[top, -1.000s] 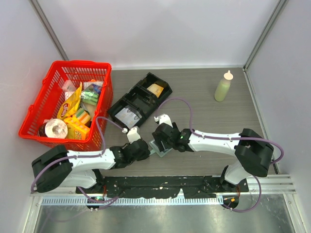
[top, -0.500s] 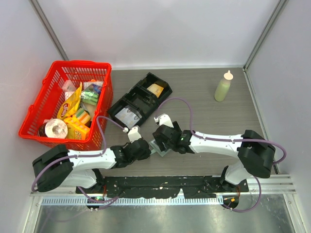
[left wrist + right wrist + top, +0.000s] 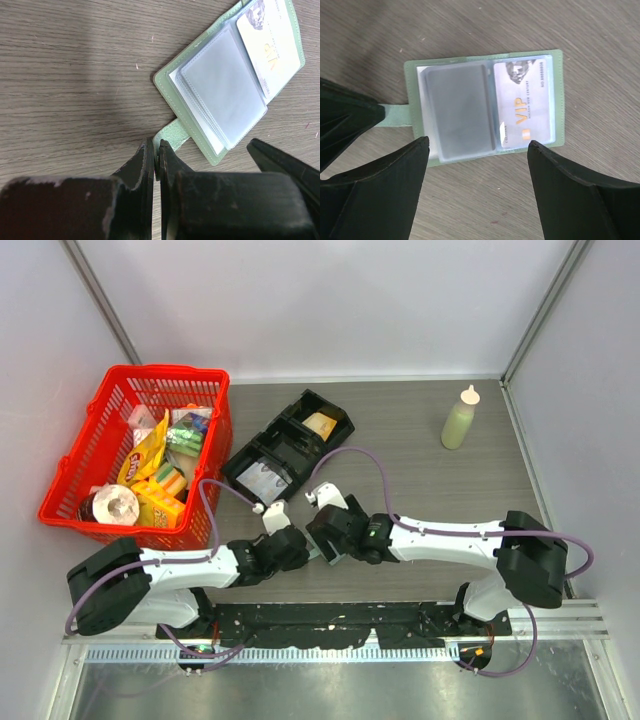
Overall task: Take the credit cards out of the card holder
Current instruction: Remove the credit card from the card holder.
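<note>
Pale green folding card holder (image 3: 412, 90) open by near edge of wood-grain table (image 3: 470, 25) — left gripper (image 3: 156, 150) clamped on strap tab (image 3: 172, 132) as anchor; right gripper (image 3: 477, 145) spread wide over pale VIP credit card (image 3: 525, 107), seemingly sleeved.

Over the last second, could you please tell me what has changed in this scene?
The right gripper slid left and now hangs open over the card holder. The left gripper still pinches its strap. The red basket, black tray and bottle have not moved.
</note>
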